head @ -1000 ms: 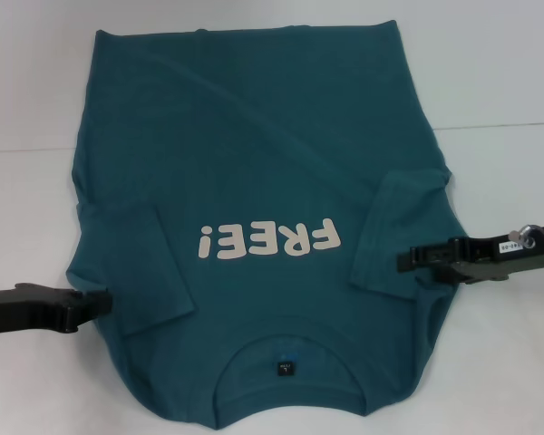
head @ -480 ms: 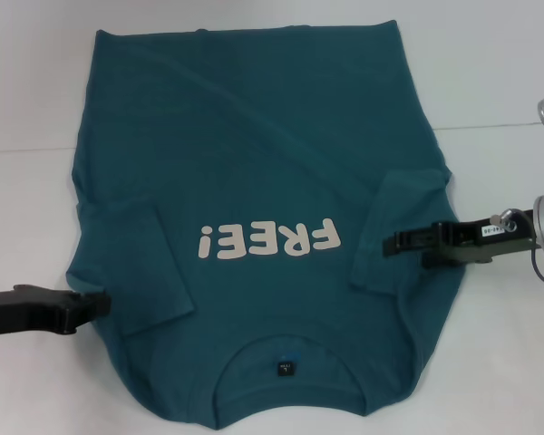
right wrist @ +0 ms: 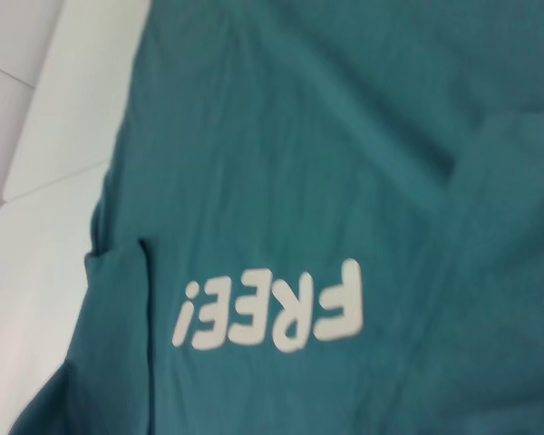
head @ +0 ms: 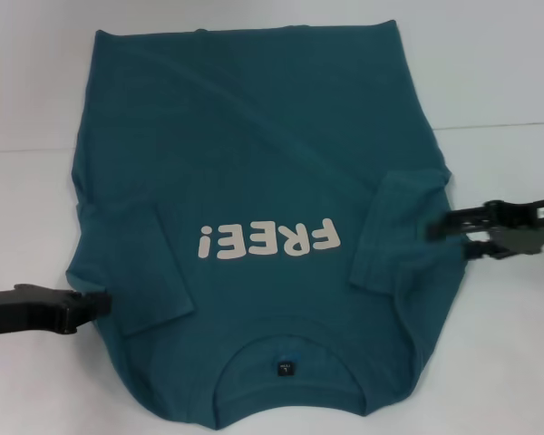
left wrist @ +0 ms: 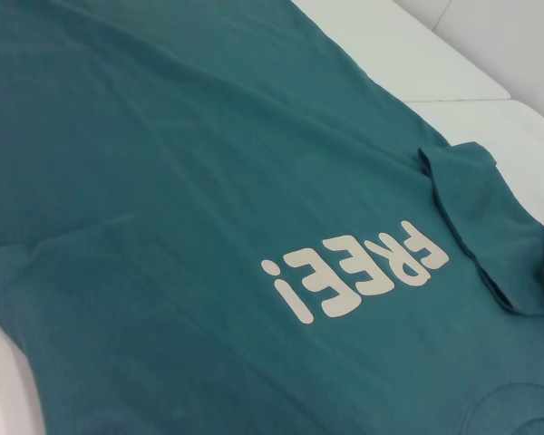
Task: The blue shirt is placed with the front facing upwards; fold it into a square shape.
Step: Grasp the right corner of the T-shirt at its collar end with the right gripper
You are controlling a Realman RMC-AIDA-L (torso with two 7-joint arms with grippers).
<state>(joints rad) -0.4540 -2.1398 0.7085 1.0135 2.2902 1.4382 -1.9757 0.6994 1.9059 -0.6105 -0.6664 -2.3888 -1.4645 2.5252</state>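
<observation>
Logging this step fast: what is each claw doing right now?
Left claw: at the blue shirt's left edge; open or shut cannot be told.
Right claw: open, holding nothing, at the shirt's right edge.

Lab-like setting: bare white table (head: 508,82).

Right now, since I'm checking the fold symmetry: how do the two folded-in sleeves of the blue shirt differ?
On the dark teal-blue cotton T-shirt, the left sleeve lies flat, its cuff ending short of the white "FREE!" lettering; the right sleeve looks more rumpled, its cuff closer to the lettering. The left gripper touches the shirt edge beside its sleeve; the right gripper sits at the shirt's edge, slightly raised. Both sleeves are folded inward.
</observation>
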